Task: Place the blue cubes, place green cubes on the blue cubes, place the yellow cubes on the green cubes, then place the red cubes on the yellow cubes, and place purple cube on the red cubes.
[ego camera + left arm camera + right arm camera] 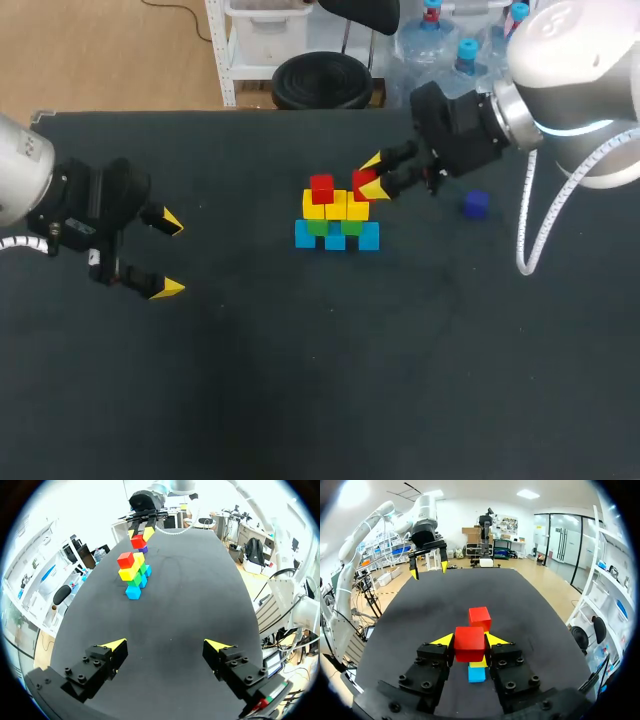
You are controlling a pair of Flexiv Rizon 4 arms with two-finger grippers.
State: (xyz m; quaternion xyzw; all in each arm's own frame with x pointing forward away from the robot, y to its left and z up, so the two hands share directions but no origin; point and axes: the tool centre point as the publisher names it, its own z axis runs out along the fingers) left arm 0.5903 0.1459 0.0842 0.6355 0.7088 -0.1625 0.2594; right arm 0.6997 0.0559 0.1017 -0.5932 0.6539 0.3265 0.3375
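Nearest lies a wide bare stretch of the matte black table (320, 400), running unbroken across the whole near side. Just beyond it, at the left, the left pincer (172, 256) hangs released over the table. Its two yellow-tipped fingers (114, 645) are spread wide with nothing between them. They point toward the middle, and bare table separates them from the cubes.

Around the middle of the table stands the stack of small coloured cubes (337, 215). Three blue cubes (337, 237) form the bottom row, side by side on the table. Two green cubes (318, 227) sit on them, over the seams between the blue ones. Three yellow cubes (336, 207) make the row above. One red cube (321, 188) rests on the left part of the yellow row.

The right pincer (371, 175), reaching in from the far right, is clenched on a second red cube (469, 643); in the right wrist view both fingers press its sides. That cube is over the right end of the yellow row, beside the first red one with a small gap. Whether it touches the yellow below cannot be told.

Right of the stack and apart from it, the small purple cube (476, 205) lies alone on the table. Beyond, open table runs to the far edge, and the stack stands well clear of every edge.
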